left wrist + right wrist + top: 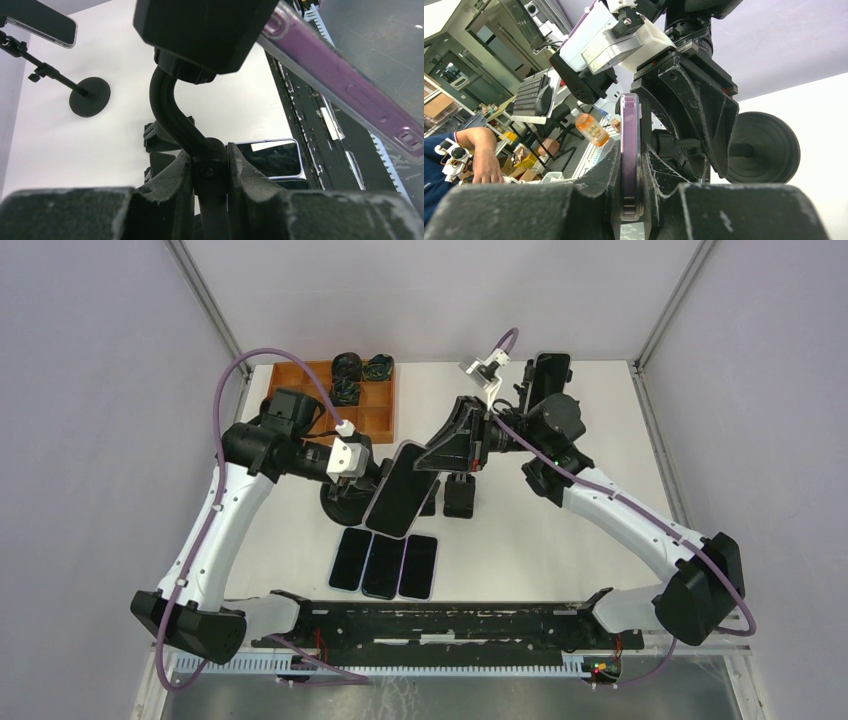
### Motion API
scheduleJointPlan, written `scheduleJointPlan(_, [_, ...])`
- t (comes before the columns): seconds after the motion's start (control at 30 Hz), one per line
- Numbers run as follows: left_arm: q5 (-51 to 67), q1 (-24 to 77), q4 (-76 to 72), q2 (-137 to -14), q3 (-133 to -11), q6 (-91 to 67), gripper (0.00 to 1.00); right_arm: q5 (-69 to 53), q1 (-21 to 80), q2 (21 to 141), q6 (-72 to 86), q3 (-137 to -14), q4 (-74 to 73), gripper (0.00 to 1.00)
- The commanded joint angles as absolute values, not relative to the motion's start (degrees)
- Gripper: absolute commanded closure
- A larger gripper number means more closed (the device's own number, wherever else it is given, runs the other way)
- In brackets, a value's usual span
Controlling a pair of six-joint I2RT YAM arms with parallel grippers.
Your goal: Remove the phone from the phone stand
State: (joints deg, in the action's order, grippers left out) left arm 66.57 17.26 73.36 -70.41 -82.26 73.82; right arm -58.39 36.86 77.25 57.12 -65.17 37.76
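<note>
The phone (pixel 398 492), dark-screened in a purple case, hangs tilted over the table's middle on the black phone stand (pixel 336 508). My left gripper (pixel 352 483) is shut on the stand's curved neck (pixel 172 112), just below the holder head (pixel 205 30). My right gripper (pixel 428 460) is shut on the phone's upper edge. In the right wrist view the purple edge of the phone (pixel 630 145) stands upright between the two fingers, with the stand's round base (pixel 766 147) behind. The left wrist view shows the phone (pixel 345 87) running along the top right.
Three phones (pixel 385 565) lie flat side by side near the front edge. A second stand with a phone (pixel 548 375) is at the back right. A wooden tray (pixel 375 405) with black parts sits at the back left. Small black holders (pixel 459 496) stand under the right gripper.
</note>
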Motion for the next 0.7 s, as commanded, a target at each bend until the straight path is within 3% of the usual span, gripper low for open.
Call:
scheduleJointPlan(0.0, [62.7, 16.6, 80.2, -67.5, -81.1, 76.3, 0.98, -50.1, 31.6, 70.8, 57.4, -66.8, 49.7, 1.00])
scheduleJointPlan(0.67, [62.8, 16.6, 82.4, -68.1, -78.8, 78.2, 0.98, -48.5, 31.3, 68.2, 57.6, -64.5, 51.2, 1.00])
